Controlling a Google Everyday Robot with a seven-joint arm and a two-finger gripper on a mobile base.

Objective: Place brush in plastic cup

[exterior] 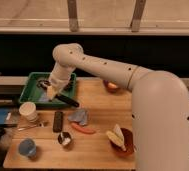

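My gripper (51,91) hangs over the right part of the green tray (36,79) and is shut on the brush (68,99). The brush is a slim black stick that slants down to the right from the gripper, out past the tray's front corner. The plastic cup (26,147), small, round and light blue, stands near the table's front left corner. It is well below and to the left of the gripper.
A cream cup (28,111) stands left of the black remote (58,121). A metal tin (64,138), a red pepper stick (83,129) and a grey-blue cloth (79,116) lie mid-table. A bowl with bananas (121,140) sits front right, an orange fruit (110,86) at the back.
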